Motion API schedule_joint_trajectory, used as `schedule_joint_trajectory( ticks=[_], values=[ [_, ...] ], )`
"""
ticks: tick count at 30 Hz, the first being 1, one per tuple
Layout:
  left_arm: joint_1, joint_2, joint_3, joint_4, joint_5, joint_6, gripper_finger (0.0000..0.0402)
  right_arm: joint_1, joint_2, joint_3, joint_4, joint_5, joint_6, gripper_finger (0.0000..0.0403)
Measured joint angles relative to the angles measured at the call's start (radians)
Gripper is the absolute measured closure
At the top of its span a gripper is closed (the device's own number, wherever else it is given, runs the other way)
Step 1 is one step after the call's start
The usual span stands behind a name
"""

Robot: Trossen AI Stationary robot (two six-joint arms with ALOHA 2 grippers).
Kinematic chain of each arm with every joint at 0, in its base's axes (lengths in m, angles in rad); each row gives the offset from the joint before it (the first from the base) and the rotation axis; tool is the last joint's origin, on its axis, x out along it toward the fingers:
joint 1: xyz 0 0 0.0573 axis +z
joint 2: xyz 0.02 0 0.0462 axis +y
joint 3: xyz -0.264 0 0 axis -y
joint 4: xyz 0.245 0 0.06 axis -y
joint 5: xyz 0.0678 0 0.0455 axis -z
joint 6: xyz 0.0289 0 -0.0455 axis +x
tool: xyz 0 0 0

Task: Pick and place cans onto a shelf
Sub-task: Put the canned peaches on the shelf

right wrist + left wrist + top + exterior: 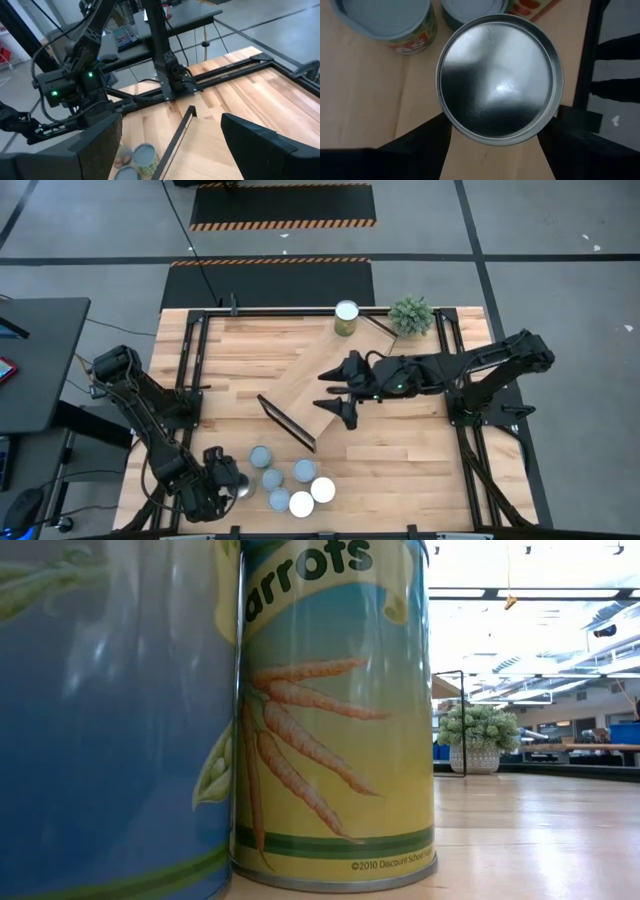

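Note:
Several cans with pale tops (288,480) stand upright in a cluster near the table's near edge; two of them fill the low view (335,710). Another can (346,316) stands at the far end of the shelf (300,395), a light-wood plank lying aslant across the table's middle. My left gripper (232,485) at the near left is shut on a silver-topped can (500,80). My right gripper (337,396) hovers open over the shelf with nothing between its fingers (170,150). My left gripper has the silver-topped can between its two fingers, one on each side of the can's wall (447,127), just below the rim. The fingers come from above, slanting down. The can stays upright; whether its base is on the table I cannot tell.
A small potted plant (411,315) stands at the far right, beside the shelf's far end. Dark frame rails (190,370) run along the table's left and right sides. Bare wood lies between the shelf and the can cluster.

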Motion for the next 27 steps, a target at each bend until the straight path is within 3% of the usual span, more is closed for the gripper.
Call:
schedule_joint_trajectory(
  ticks=[10, 27],
  values=[
    [-0.002, -0.001, 0.001, 0.024, -0.044, 0.001, 0.0114, 0.008, 0.094, 0.091, -0.014, -0.055, -0.012, 0.0055],
    [-0.051, -0.021, 0.002, 0.020, -0.160, -0.011, 0.0116, 0.011, 0.089, 0.099, -0.033, -0.048, 0.003, 0.0055]
  ],
)
